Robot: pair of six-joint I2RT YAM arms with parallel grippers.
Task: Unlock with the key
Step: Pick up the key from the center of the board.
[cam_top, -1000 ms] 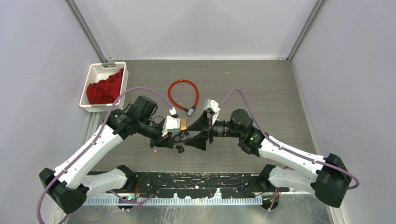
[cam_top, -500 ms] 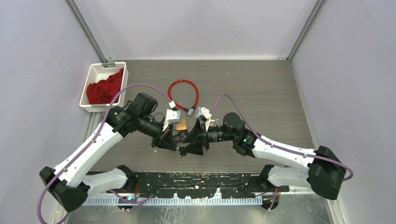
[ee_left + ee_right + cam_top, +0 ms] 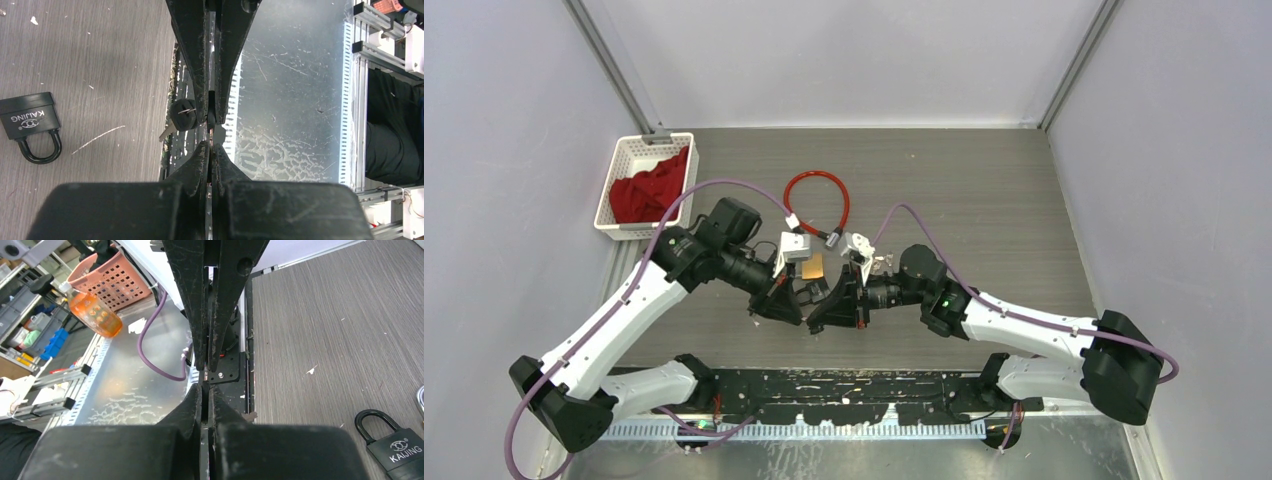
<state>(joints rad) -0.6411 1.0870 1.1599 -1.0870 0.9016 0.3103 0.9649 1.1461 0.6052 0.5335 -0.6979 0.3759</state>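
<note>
Left pincer and right pincer were both clamped tip-to-tip on the key, a regrip handoff I'd guess, with the padlock loose on the bench at 12 o'clock.

Robotics lab test cell. Enclosed by plain grey panels on aluminium posts; slotted mounting rail along near edge.
</note>
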